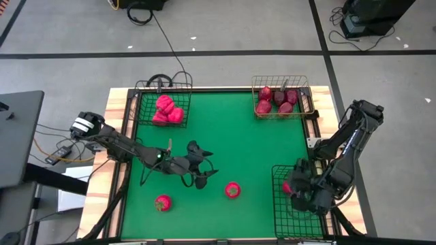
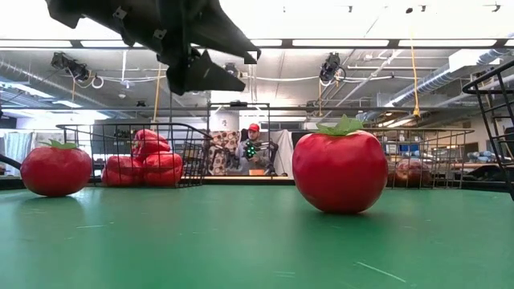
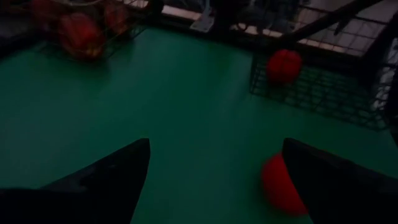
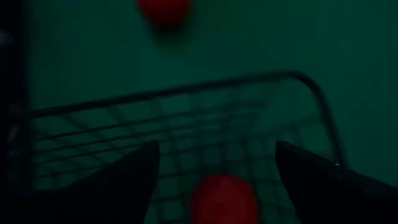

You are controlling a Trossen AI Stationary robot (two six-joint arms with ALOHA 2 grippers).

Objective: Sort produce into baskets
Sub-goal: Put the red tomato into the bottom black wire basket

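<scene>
Right claw [image 1: 298, 185] hangs open over the black basket [image 1: 281, 219], a tomato [image 4: 224, 198] just below, likely dropped in for sorting.

Left claw [image 1: 204, 173] waits open beside another tomato [image 1: 232, 190].

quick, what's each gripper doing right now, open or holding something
Left gripper: jaws open, empty, above the green mat near a loose tomato.
Right gripper: jaws open, empty, over the long black basket with a tomato inside.
</scene>
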